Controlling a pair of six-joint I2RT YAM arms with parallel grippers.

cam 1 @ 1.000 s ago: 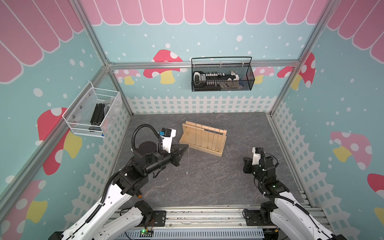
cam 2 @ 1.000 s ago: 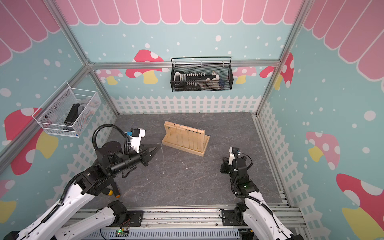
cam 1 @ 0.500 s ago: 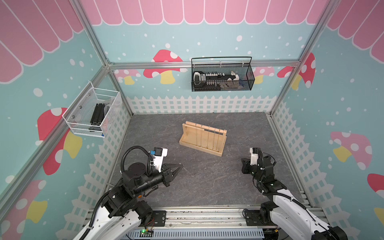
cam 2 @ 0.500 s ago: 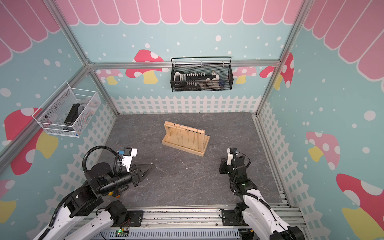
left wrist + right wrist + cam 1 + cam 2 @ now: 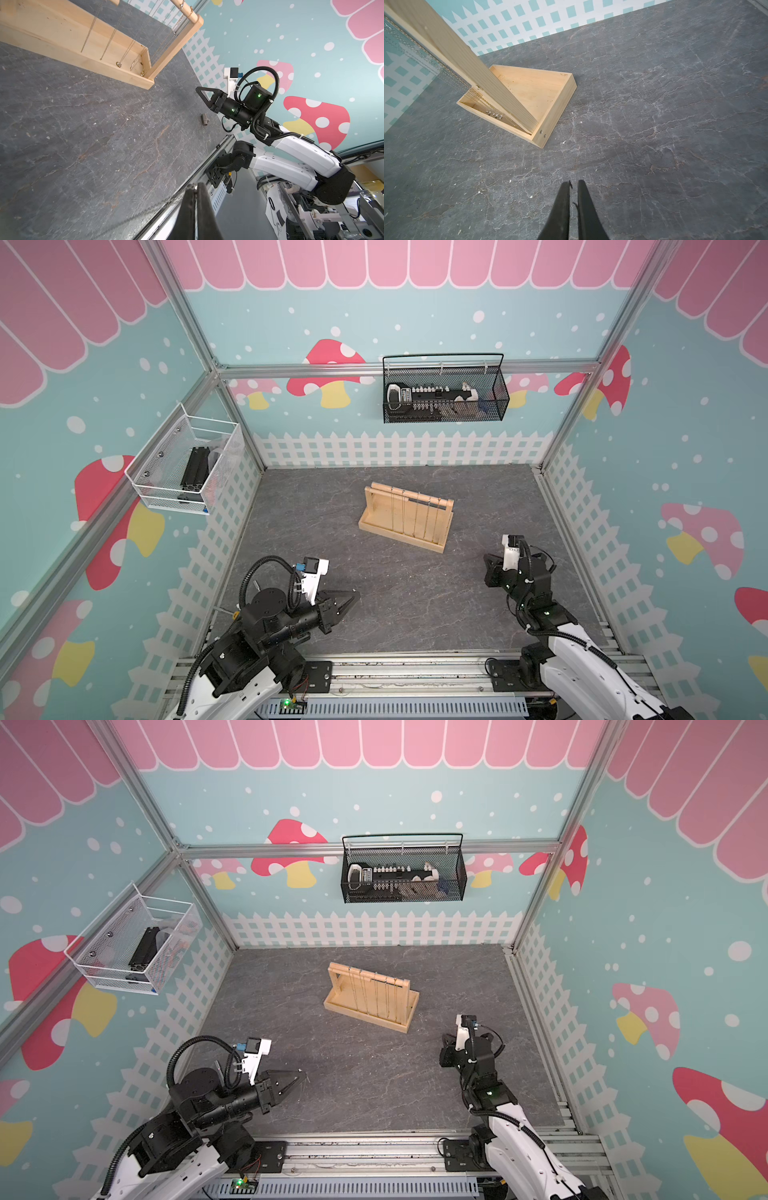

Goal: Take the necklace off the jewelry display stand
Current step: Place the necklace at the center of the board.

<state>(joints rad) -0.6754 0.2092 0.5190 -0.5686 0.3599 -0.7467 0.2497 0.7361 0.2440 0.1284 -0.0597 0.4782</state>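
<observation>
We have the necklace [image 5: 166, 201] pinched in our closed left gripper [image 5: 195, 186], clear of the stand [image 5: 399, 537], right gripper [image 5: 573, 182] shut and empty; next, we reckon, a gentle set-down.

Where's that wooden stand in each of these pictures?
Top view: stand, middle of the floor.
Top view: same spot.
Left wrist: far across the floor, cropped by the frame.
Right wrist: close ahead, seen end-on.
Shared landmark: white fence print behind it.
</observation>
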